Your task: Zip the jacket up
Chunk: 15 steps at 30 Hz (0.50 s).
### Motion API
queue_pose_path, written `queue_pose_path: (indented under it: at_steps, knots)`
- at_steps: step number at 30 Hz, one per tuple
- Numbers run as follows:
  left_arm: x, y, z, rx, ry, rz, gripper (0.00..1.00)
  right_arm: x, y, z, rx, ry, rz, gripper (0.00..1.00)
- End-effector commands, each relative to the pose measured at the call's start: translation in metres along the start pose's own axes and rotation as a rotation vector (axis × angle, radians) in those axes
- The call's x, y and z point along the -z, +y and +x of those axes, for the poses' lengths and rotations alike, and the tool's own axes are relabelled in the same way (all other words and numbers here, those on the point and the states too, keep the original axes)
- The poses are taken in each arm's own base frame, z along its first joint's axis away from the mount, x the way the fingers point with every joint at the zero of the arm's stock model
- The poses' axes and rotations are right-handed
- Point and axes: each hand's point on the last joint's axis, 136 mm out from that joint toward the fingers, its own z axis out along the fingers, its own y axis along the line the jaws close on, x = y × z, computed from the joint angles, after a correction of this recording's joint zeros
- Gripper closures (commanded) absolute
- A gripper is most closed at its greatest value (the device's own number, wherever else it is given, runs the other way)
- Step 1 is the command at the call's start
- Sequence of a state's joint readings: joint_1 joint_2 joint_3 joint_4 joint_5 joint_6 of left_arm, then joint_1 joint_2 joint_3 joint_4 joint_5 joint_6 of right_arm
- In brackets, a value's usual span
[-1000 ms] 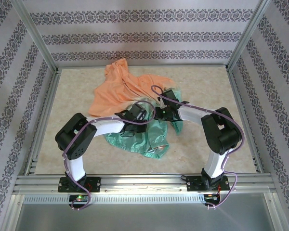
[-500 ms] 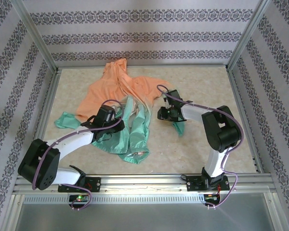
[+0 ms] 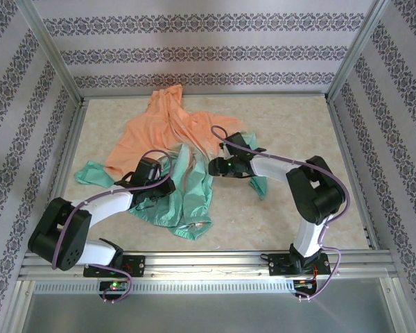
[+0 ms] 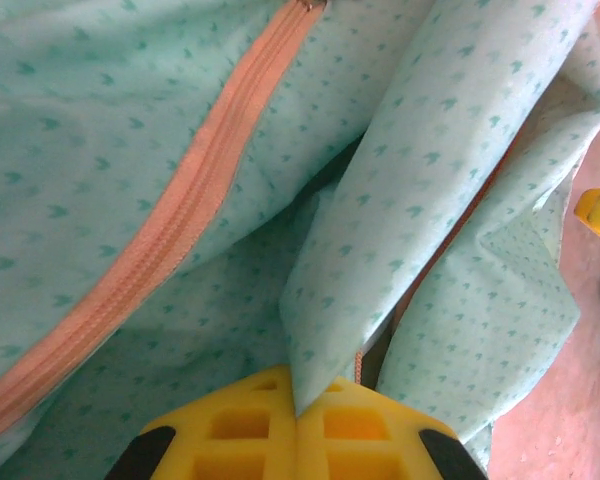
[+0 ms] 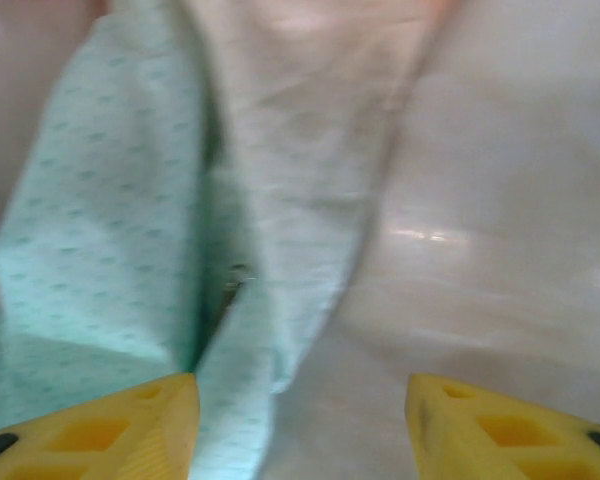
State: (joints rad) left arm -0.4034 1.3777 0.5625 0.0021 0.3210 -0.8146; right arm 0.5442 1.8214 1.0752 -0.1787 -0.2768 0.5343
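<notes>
One jacket [image 3: 168, 128]. One table [image 3: 312, 125]. Two arms: left arm [image 3: 104, 205], right arm [image 3: 315, 191]. Two grippers: left gripper [image 4: 298, 428], right gripper [image 5: 300, 420], two yellow fingers [image 5: 110, 425] apiece. One peach zip tape [image 4: 170, 240] strip, left wrist view

Jacket [image 3: 168, 149] crumpled mid-table (orange-to-mint), unzipped.

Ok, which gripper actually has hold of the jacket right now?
The left gripper: its yellow fingers are pinched shut on a mint fold of the jacket. The right gripper is open, fingers spread apart, clamping nothing.
</notes>
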Motion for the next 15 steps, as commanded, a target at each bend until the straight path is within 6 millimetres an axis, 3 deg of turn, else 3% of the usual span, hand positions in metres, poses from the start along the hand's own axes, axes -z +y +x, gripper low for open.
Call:
queue_pose_path:
  at_steps: [1, 3, 4, 6, 8, 12, 15]
  knots:
    - [-0.003, -0.016, -0.01, 0.021, -0.006, 0.065, 1.0, -0.017, 0.016, -0.008, 0.005, 0.013, -0.026, 0.42]
    - [-0.003, -0.022, -0.011, 0.016, 0.005, 0.081, 1.0, -0.028, 0.008, -0.011, -0.004, 0.027, 0.017, 0.43]
    - [-0.002, -0.027, -0.013, 0.01, 0.008, 0.091, 1.0, -0.033, 0.001, -0.014, -0.016, 0.032, 0.045, 0.5]
    - [0.002, -0.036, -0.018, -0.01, 0.013, 0.102, 1.0, -0.035, -0.014, -0.02, -0.049, 0.016, 0.095, 0.78]
    - [0.011, -0.05, -0.026, -0.042, 0.01, 0.121, 1.0, -0.029, -0.038, -0.032, -0.096, -0.026, 0.146, 0.98]
    - [0.029, -0.073, -0.036, -0.077, 0.011, 0.15, 1.0, -0.008, -0.072, -0.046, -0.144, -0.057, 0.191, 1.0]
    - [0.039, -0.079, -0.038, -0.075, 0.018, 0.151, 1.0, 0.007, -0.095, -0.052, -0.16, -0.074, 0.234, 1.0]
